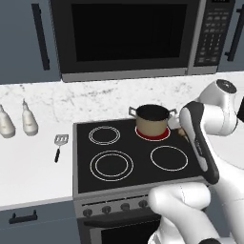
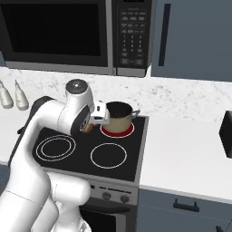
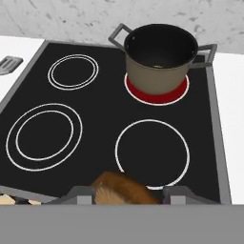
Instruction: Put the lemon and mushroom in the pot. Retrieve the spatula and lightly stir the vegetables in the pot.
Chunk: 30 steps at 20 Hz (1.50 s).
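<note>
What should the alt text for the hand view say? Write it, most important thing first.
The tool grips a brown mushroom between its two dark fingertips, above the front of a black stovetop. Ahead, a tan pot with dark side handles sits on the glowing red back-right burner; a silver spatula head peeks in at the left edge.

Glossy black glass stovetop (image 3: 95, 157)
</note>
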Tool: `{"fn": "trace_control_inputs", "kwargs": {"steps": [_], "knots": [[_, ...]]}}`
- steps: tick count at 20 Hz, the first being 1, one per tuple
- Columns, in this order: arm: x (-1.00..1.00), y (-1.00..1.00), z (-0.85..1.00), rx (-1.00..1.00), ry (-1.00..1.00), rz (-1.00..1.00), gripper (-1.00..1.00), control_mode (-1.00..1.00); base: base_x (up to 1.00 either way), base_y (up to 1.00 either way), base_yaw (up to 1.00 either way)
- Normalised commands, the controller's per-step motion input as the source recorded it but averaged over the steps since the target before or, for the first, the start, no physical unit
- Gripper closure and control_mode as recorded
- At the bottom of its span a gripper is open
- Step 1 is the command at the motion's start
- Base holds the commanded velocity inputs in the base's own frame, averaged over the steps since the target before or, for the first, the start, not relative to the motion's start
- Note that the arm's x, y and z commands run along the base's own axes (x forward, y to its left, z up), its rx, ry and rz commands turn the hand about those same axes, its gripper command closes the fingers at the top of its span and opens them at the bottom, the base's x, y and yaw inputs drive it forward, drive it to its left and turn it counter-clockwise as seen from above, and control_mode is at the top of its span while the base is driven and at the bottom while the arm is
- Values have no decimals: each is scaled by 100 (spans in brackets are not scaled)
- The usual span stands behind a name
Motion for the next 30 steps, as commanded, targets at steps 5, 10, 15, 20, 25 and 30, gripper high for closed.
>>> {"fn": "trace_control_inputs", "kwargs": {"steps": [5, 10, 15, 20, 25, 30], "knots": [[92, 0, -1, 7, 1, -3, 100, -100, 0, 0, 0], [89, 0, -6, 4, 4, -6, 100, -100, 0, 0, 0], [96, -2, -27, 0, 9, -8, 100, -100, 0, 0, 0], [81, -7, -37, 0, 7, -8, 100, -100, 0, 0, 0], [71, -14, -30, 0, 6, -7, 100, -100, 0, 0, 0], [61, -14, -32, 0, 6, -6, 100, -100, 0, 0, 0]]}}
